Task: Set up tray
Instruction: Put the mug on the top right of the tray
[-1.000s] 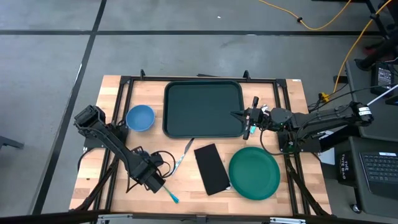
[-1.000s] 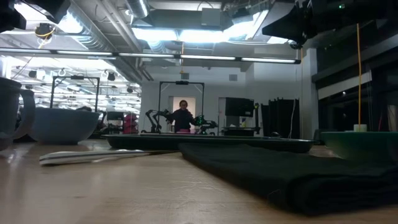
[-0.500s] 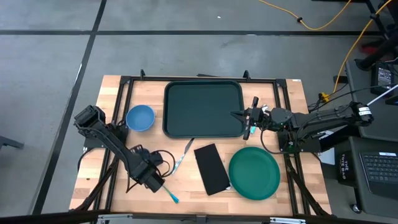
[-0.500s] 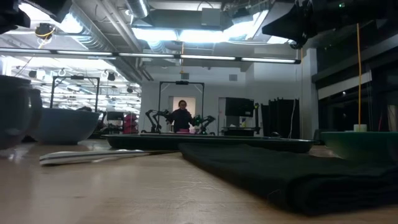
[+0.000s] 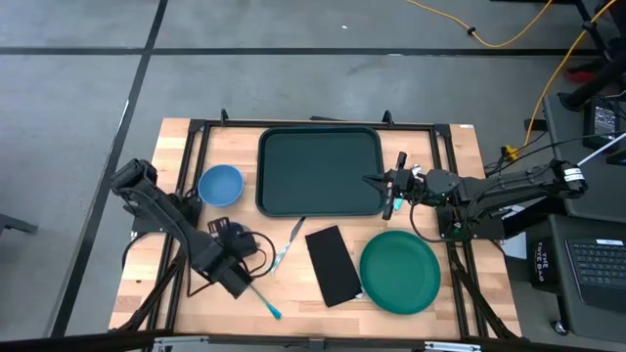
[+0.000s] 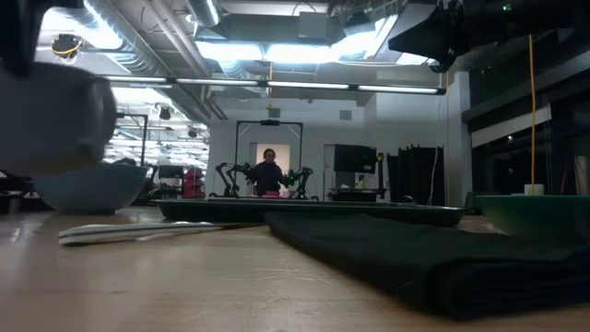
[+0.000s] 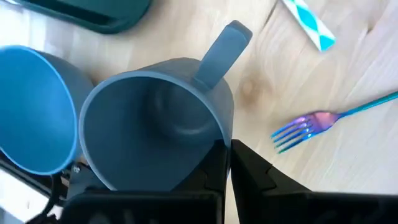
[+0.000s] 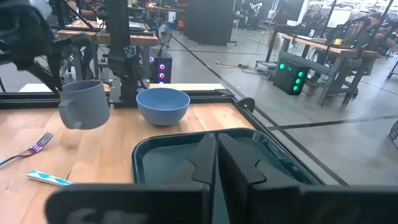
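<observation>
1. High view: tray (image 5: 319,171) sits at far-centre of the table (image 5: 176,298), nothing on it. Left gripper (image 5: 227,256) is over the near-left part of the table w/ a mug; right gripper (image 5: 377,182) sits at the tray's right rim, fingers over the edge, prob. just waiting there. Blue bowl (image 5: 220,185) just left of the tray; black napkin (image 5: 333,264) and green plate (image 5: 399,271) near side, plate at right. Knife and fork (image 5: 264,301) lie betw. left gripper and napkin.

2. Low view: mug (image 6: 57,120) hangs clear of the tabletop at left, blurred, so it looks lifted for carrying. Napkin fills the foreground; tray is a thin dark band behind it. A person shows far off in the room.

3. Left wrist view: fingers pinch the mug wall by the rim, one inside, one outside, nearly closed; handle points away. Bowl is right beside the mug; fork lies on bare wood near it. My guess: mug goes to the tray next; bowl and the knife lie near that path.

4. Right wrist view: right fingers look pressed together w/ nothing between, high over the tray's rim. Mug seen in the air beyond, bowl behind the tray's far corner.
</observation>
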